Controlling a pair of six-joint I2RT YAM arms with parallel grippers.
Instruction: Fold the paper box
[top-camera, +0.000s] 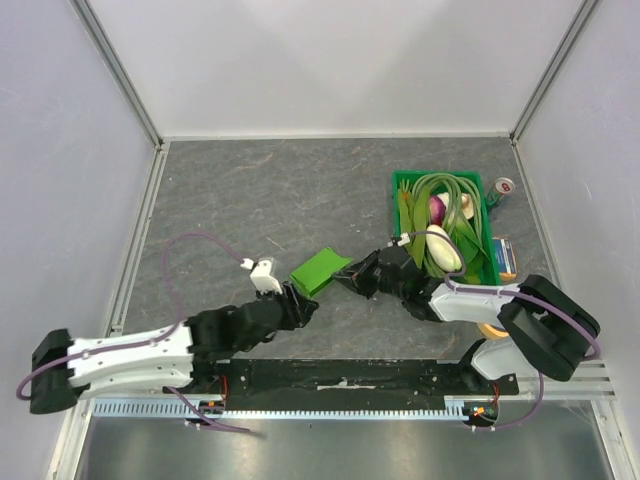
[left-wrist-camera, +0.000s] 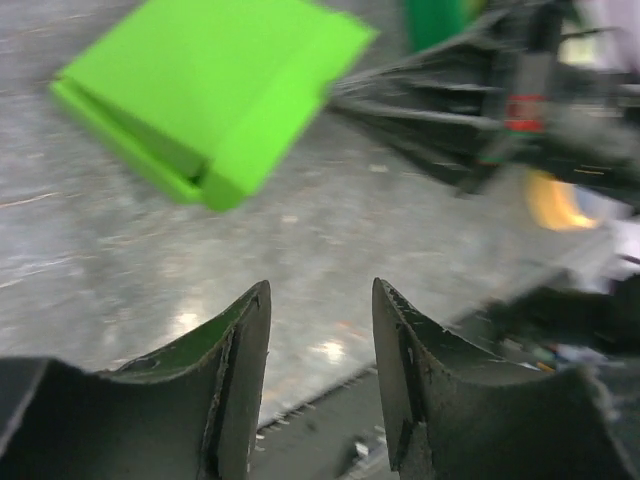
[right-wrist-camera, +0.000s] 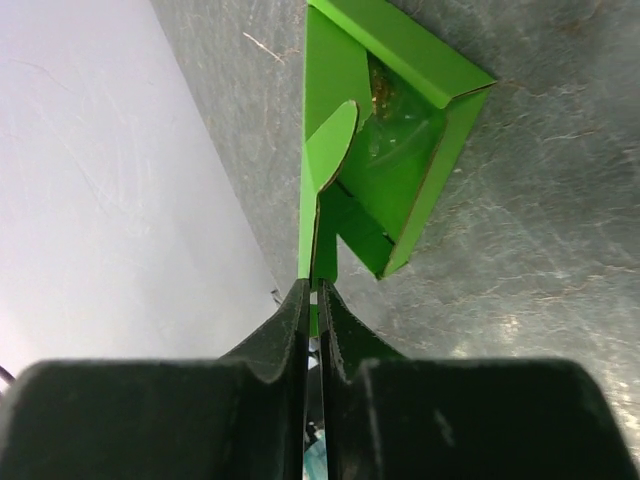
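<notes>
Diagonally, the paper box (top-camera: 320, 270) lies, right gripper (right-wrist-camera: 313, 290) clamping its flap; left gripper (left-wrist-camera: 320, 290) apart.

Brightly, evenly lit in the top view, with only faint shadows on the grey table (top-camera: 250, 200). Motion-blurred in the left wrist view, smearing the paper box (left-wrist-camera: 215, 90) and the right background, with glare patches on the table. Sharp on the paper box in the right wrist view, soft and dark along the bottom edge.
</notes>
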